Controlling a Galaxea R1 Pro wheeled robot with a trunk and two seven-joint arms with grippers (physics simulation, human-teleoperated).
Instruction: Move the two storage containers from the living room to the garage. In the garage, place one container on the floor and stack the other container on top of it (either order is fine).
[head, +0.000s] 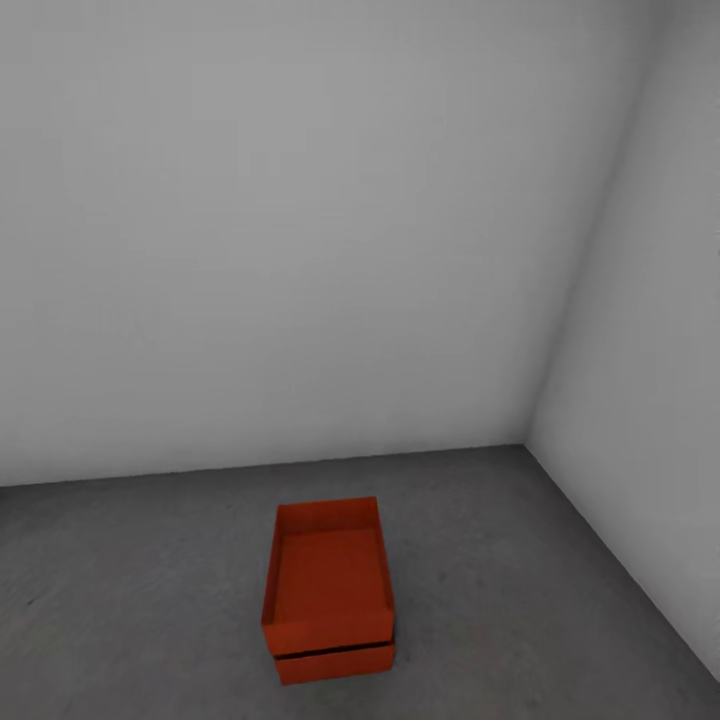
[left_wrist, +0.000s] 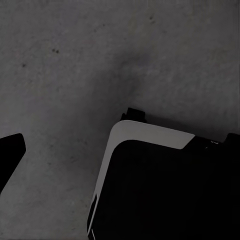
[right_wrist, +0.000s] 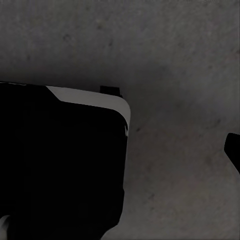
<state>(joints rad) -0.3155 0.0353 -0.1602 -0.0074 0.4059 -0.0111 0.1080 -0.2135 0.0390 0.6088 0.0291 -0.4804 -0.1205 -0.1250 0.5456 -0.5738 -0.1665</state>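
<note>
Head view: two orange-red storage containers stacked on the open floor of the garage. The upper container (head: 330, 575) sits on the lower container (head: 335, 662), open side up, interior bare. Thin dark gap visible between the two at the near face. Upper one overhangs slightly at near left; otherwise edges roughly aligned. Lower container rests directly on the floor (head: 130, 600), dark grey speckled concrete. Stack stands apart from both walls: back wall (head: 300, 220) plain white, right wall (head: 650, 380) also white, the two meeting at a corner to the stack's far right.

Left wrist view: looking down at the concrete (left_wrist: 75, 60), w/ a soft shadow patch on it. A black body w/ a light grey rounded edge, prob. part of the robot base (left_wrist: 150, 135), takes up one corner. A dark pointed shape, likely one finger (left_wrist: 10, 152) of the left gripper, at the frame edge. Jaw state: cannot tell.

Right wrist view: same concrete (right_wrist: 175, 50), same sort of black body w/ grey rounded edge (right_wrist: 90, 97). Small dark tip (right_wrist: 234, 147) at the frame edge, likely a right gripper finger. Jaw state: cannot tell. Nothing held in sight at either tip.
</note>
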